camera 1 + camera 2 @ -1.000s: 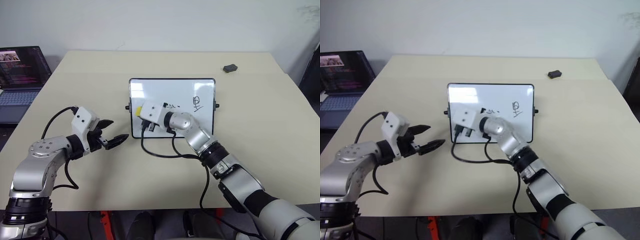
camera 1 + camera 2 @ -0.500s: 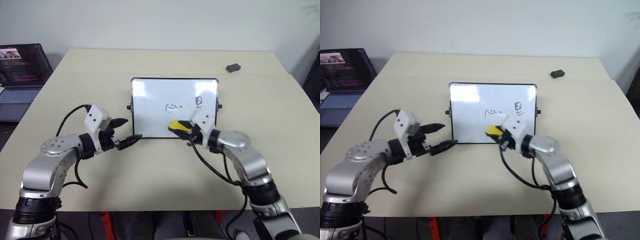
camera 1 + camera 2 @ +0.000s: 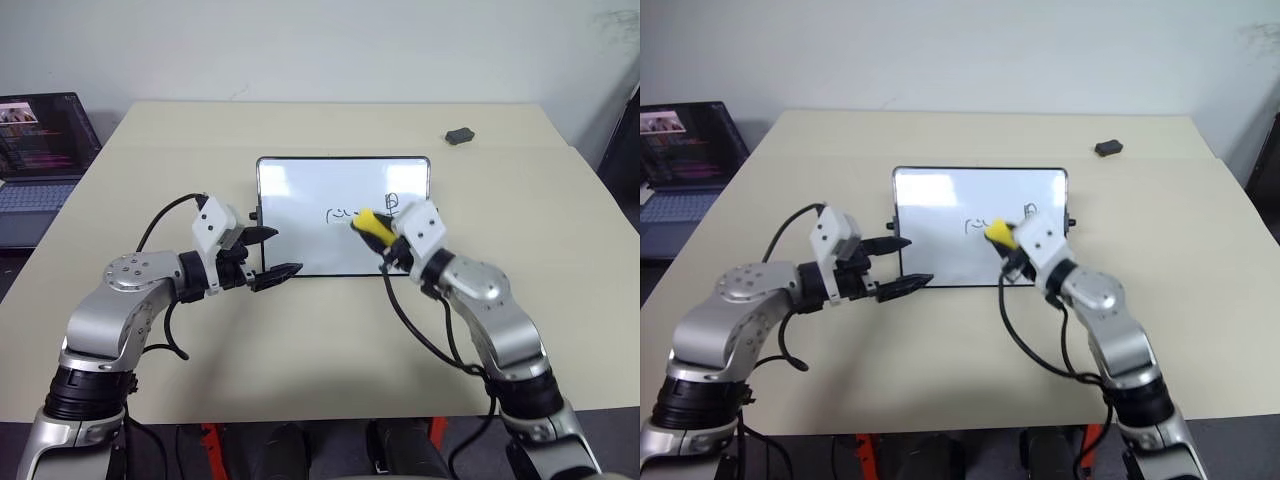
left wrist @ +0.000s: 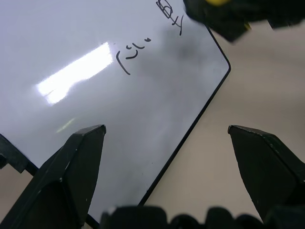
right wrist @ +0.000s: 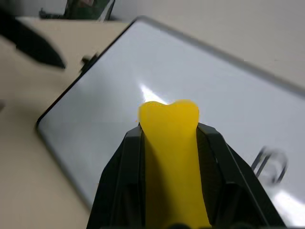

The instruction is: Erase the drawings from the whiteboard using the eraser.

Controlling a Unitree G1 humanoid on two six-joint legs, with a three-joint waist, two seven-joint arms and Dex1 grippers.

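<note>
The whiteboard (image 3: 300, 190) stands propped up on the table, with two drawings on its right half: a thin scribble (image 3: 340, 213) and a small character (image 3: 393, 202). My right gripper (image 3: 379, 233) is shut on the yellow eraser (image 3: 367, 220), holding it in front of the board between the two drawings. In the right wrist view the eraser (image 5: 171, 152) sits squeezed between both fingers. My left gripper (image 3: 288, 250) is open at the board's lower left corner, one finger in front of the board's left part and the other near its lower edge. The left wrist view shows the scribble (image 4: 128, 57) and the board's lower edge between the fingers.
A small dark grey lump (image 3: 459, 135) lies at the far right of the beige table (image 3: 300, 360). An open laptop (image 3: 40, 150) stands off the table's left edge. Cables trail from both wrists onto the table.
My right gripper swept the eraser from the board's left part across to its right half. The left gripper moved right, up to the board's lower left corner.
</note>
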